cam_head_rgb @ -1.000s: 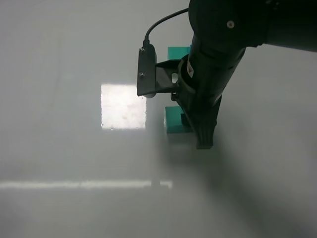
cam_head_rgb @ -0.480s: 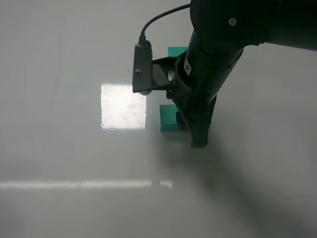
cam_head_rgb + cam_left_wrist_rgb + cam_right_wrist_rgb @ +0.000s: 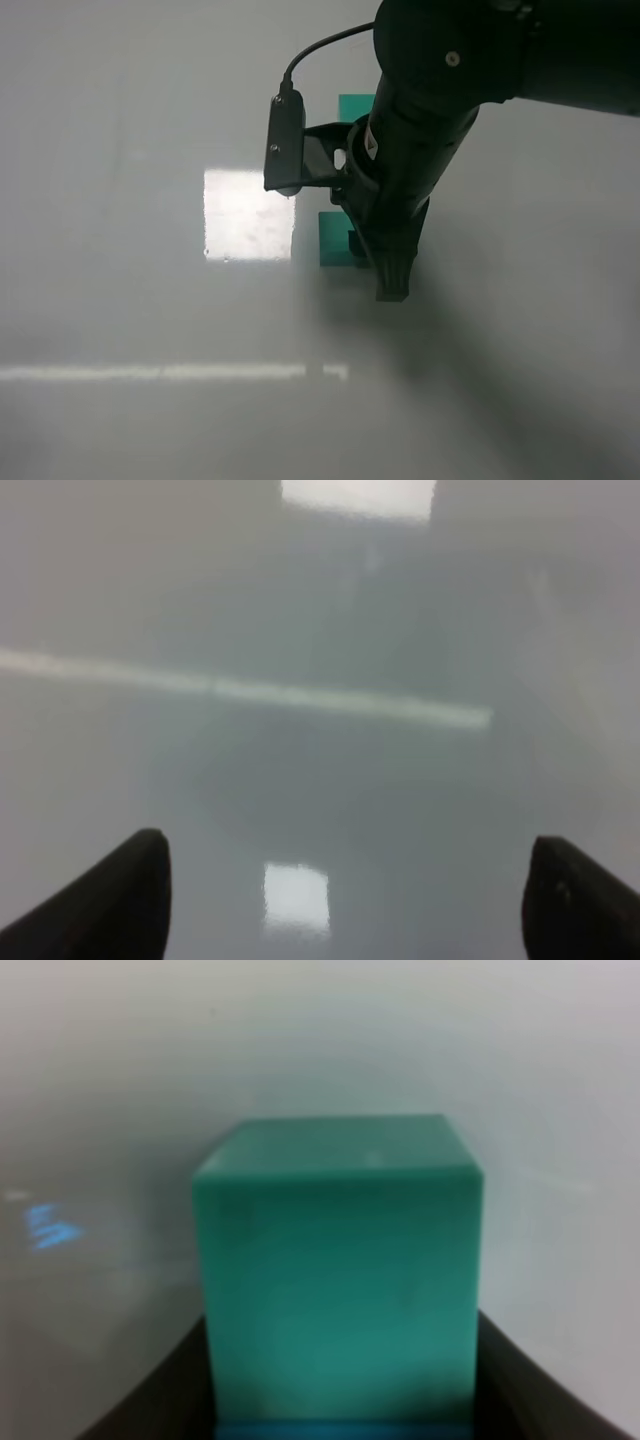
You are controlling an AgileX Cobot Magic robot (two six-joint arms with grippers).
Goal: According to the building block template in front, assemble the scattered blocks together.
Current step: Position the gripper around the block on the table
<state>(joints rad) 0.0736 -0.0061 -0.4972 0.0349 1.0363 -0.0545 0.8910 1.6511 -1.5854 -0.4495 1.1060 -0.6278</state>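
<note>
My right gripper (image 3: 392,285) reaches down over the middle of the table. It is shut on the teal-green cube (image 3: 334,240), which sticks out to its left. In the right wrist view the green cube (image 3: 338,1280) fills the space between the dark fingers (image 3: 150,1400), and a thin cyan-blue strip (image 3: 340,1430) lies along its near edge. The rest of the blue cube is hidden. Only a teal corner of the template (image 3: 355,105) shows behind the arm. My left gripper (image 3: 350,900) is open over bare table and holds nothing.
The table (image 3: 120,150) is a glossy pale grey surface. A bright square light reflection (image 3: 250,215) lies left of the green cube. A thin bright streak (image 3: 170,372) runs across nearer the front. The right arm's bulk (image 3: 460,60) hides the back right.
My right gripper has shifted a little to the left, and the green cube has moved left with it. The template corner has stayed in place.
</note>
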